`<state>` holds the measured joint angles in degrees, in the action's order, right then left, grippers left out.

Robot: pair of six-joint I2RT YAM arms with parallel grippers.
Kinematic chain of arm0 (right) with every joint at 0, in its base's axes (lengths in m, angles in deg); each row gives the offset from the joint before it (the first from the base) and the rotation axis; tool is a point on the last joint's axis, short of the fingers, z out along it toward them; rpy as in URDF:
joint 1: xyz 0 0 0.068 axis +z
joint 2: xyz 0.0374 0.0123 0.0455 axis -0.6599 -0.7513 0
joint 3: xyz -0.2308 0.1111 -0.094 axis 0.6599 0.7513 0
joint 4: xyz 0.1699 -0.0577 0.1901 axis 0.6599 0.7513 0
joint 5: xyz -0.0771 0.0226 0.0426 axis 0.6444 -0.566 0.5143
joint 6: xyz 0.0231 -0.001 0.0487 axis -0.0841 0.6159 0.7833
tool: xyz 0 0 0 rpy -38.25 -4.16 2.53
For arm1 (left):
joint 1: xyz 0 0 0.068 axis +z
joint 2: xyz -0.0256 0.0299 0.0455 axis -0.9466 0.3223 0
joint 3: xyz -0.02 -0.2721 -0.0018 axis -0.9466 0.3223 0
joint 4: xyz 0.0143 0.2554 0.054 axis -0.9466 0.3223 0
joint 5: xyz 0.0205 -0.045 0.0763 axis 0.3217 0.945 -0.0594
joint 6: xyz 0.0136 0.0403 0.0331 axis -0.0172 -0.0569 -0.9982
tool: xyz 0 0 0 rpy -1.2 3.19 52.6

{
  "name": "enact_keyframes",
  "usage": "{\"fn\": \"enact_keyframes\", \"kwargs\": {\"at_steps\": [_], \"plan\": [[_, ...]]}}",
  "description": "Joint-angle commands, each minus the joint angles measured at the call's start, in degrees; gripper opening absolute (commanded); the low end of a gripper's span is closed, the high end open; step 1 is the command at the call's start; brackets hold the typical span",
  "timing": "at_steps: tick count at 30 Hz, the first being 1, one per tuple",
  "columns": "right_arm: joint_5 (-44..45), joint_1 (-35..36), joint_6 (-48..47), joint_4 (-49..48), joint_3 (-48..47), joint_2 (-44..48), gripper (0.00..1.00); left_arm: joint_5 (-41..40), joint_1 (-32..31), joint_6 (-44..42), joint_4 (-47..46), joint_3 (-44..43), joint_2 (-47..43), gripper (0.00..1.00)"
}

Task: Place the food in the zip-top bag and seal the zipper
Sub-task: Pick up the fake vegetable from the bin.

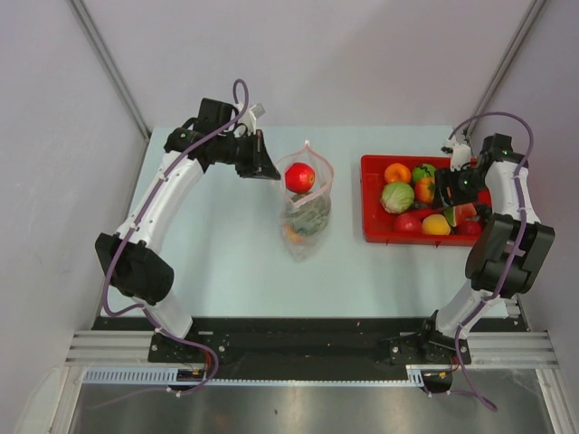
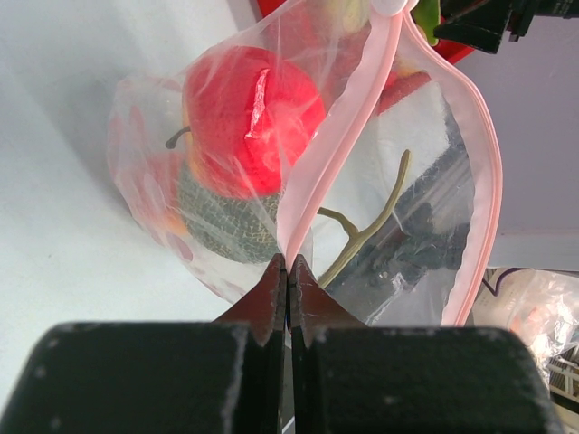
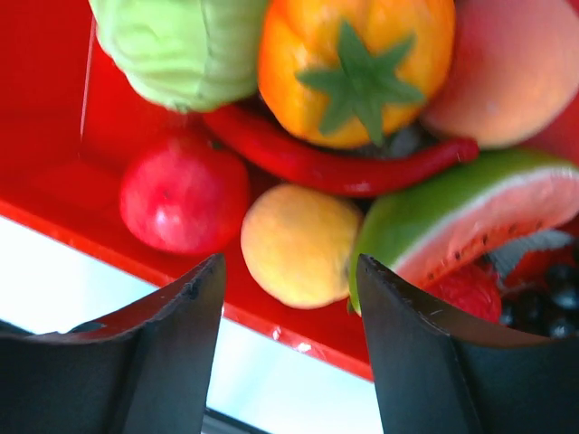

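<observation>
The clear zip-top bag (image 1: 306,212) stands open at mid-table. It holds a red apple (image 1: 299,177) on top of a green netted melon (image 2: 226,226) and other pieces. My left gripper (image 1: 270,168) is shut on the bag's pink zipper (image 2: 339,136) at the rim, and its tips (image 2: 289,262) pinch the strip. My right gripper (image 3: 289,271) is open and empty. It hovers over the near edge of the red tray (image 1: 371,233), just above a yellow lemon (image 3: 298,244). A red fruit (image 3: 181,194) lies to the lemon's left and a watermelon slice (image 3: 461,217) to its right.
The tray also holds a pale green cabbage (image 1: 396,196), an orange fruit (image 1: 396,173), an orange tomato with a green star top (image 3: 357,68), a red chili (image 3: 335,167) and a peach (image 3: 520,72). The right arm (image 1: 507,226) stands beside the tray's right end.
</observation>
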<state>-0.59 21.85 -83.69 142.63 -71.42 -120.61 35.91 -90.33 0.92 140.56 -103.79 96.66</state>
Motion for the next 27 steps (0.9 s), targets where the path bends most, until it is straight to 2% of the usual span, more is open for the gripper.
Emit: {"fn": "enact_keyframes", "kwargs": {"at_steps": [1,4,9,14,20,27], "plan": [[3.17,2.12,5.46,-6.2,-1.54,-0.95,0.62,1.56,0.15,-0.15,-1.75,-0.13,-1.0,0.0],[5.64,1.08,13.52,-9.28,-1.19,-2.45,0.6,1.3,0.15,-0.24,-1.67,-0.05,-1.17,0.0],[3.79,-2.26,25.4,-12.45,1.97,-2.45,0.63,1.21,0.33,-0.24,-1.93,0.39,-1.43,0.01],[4.41,-2.09,36.13,-15.09,4.34,-2.45,0.63,1.3,0.59,0.03,-2.46,0.39,-1.0,0.0],[6.42,-0.95,38.96,-18.25,6.02,-3.77,0.56,1.56,0.68,0.2,-2.63,0.66,-0.99,0.0],[13.98,0.37,41.94,-20.54,7.95,-5.43,0.56,1.47,1.03,0.38,-2.98,0.83,-0.91,0.0]]}}
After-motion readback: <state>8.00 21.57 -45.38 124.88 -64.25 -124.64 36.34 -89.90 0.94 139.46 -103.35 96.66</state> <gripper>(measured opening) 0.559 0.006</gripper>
